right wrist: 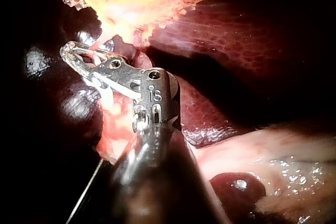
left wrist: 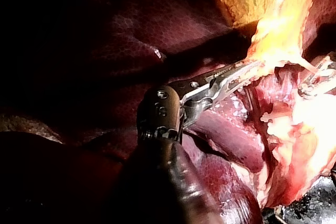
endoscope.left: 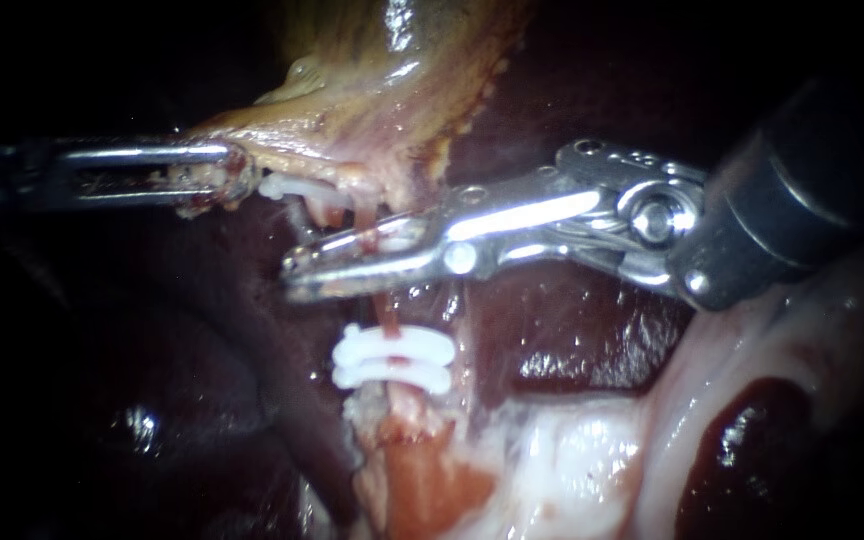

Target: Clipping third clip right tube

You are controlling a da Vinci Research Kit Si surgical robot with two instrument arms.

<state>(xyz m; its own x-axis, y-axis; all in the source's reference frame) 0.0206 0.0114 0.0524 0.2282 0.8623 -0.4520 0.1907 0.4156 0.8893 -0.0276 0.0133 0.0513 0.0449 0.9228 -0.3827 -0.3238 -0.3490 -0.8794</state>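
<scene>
A thin red tube [endoscope.left: 386,312] runs down from the yellowish gallbladder [endoscope.left: 382,90] to a pair of white clips [endoscope.left: 392,360] set close together. Above them my right instrument [endoscope.left: 297,272] reaches in from the right. Its jaws lie across the tube, slightly open around it, with a whitish bit between them. Another white clip [endoscope.left: 292,186] sits just under the gallbladder's edge. My left instrument [endoscope.left: 217,175] is shut on that edge and holds it leftward. The right wrist view shows the right instrument's jaws [right wrist: 79,56] at the tube, and the left wrist view shows the left instrument [left wrist: 239,74] gripping the gallbladder.
Dark red liver [endoscope.left: 572,340] lies behind and around the tube. Pale, glistening tissue [endoscope.left: 572,450] spreads at the lower right, with a dark hollow [endoscope.left: 752,440] in it. A ragged pink stump [endoscope.left: 422,480] lies below the paired clips.
</scene>
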